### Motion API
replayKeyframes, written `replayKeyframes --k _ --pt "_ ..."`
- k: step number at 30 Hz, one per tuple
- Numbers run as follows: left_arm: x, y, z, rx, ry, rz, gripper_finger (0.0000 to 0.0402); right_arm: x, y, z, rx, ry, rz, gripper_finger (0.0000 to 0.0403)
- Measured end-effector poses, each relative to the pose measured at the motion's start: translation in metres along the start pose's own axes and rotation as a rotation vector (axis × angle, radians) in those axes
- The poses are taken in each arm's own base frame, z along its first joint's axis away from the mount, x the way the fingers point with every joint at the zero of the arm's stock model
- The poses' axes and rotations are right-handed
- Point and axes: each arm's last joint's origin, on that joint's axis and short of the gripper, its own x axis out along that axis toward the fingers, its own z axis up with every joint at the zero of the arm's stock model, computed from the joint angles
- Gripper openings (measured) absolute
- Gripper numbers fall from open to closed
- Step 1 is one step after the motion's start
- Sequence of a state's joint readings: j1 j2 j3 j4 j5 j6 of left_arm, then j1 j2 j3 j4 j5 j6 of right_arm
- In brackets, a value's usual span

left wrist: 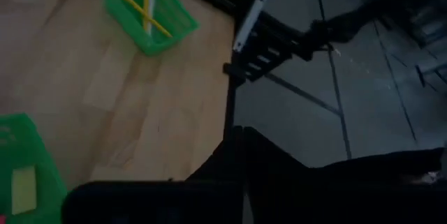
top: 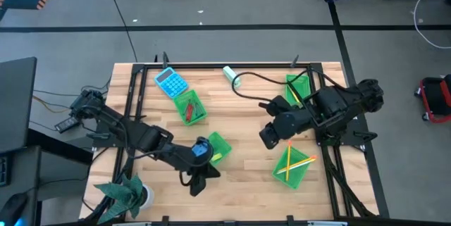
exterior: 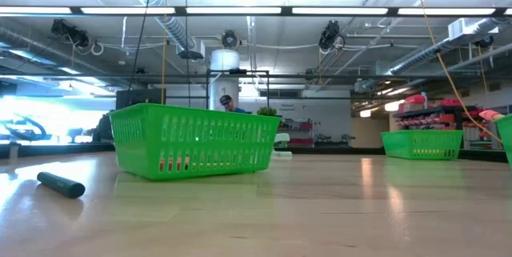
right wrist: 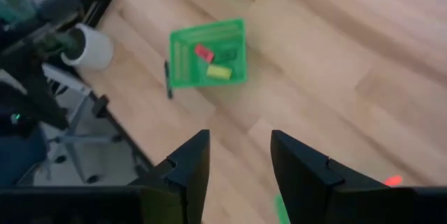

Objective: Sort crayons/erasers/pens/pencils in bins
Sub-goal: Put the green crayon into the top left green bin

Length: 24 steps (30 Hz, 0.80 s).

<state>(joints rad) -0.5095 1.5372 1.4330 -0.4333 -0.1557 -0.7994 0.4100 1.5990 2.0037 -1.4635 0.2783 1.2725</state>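
The right gripper point(right wrist: 239, 155) hovers spread and empty over the tabletop point(top: 239, 124); the left gripper is closed. One dark pen point(right wrist: 168, 79) lies just beside the eraser bin point(right wrist: 183, 65); a grab there could nudge that bin

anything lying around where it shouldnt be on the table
One dark pen lies loose on the wood right beside the bin that holds the erasers, outside its wall; it also shows on the bare tabletop in the low view. Nothing looks spilled or damaged.
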Motion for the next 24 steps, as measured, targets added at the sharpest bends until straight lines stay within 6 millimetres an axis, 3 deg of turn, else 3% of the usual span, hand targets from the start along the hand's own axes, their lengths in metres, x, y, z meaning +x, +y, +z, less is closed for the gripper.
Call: replayKeyframes --k 6,16,19,24 --pt "-0.003 -0.006 -0.016 0.159 0.111 -0.018 0.0015 -0.005 0.005 -0.017 0.018 0.002 0.018 0.0158" --pt "-0.010 -0.004 -0.066 0.574 0.388 0.150 0.0007 -0.011 0.008 -0.027 0.096 -0.217 0.006 0.0158" --pt "-0.005 0.001 -0.072 0.694 0.428 0.219 0.0016 -0.011 0.008 -0.026 0.097 -0.240 0.002 0.0158" --pt "0.018 0.008 -0.082 0.815 0.505 0.241 0.0068 -0.011 0.008 -0.026 0.096 -0.240 0.001 0.0158"
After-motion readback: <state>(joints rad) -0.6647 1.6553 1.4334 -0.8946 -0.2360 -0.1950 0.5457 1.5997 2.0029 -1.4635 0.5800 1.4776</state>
